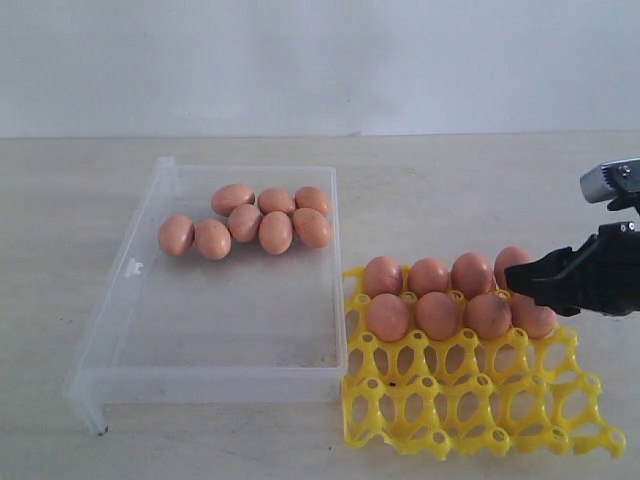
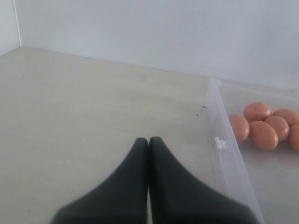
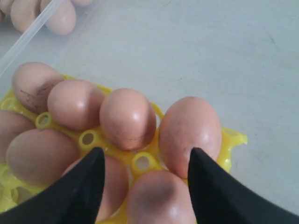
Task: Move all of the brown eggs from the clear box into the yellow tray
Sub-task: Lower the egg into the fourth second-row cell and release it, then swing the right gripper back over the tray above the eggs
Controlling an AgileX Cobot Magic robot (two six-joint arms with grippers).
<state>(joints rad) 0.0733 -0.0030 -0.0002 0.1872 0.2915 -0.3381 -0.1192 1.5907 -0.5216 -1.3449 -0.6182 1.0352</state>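
Several brown eggs (image 1: 245, 222) lie bunched at the far end of the clear box (image 1: 120, 290). Several more brown eggs (image 1: 430, 295) fill the two far rows of the yellow tray (image 1: 480, 410). My right gripper (image 1: 518, 284) hovers over the tray's right end and is open. Its fingers straddle the right-hand egg (image 3: 161, 200) of the second row with a gap on each side, and its tips (image 3: 145, 154) hold nothing. My left gripper (image 2: 148, 140) is shut and empty over bare table, beside the box's latch tab (image 2: 219, 143). It is out of the exterior view.
The box sits directly against the tray's left edge. The tray's two near rows of cups (image 1: 470, 390) hold nothing. A white wall (image 1: 320, 60) backs the pale table (image 1: 480, 190).
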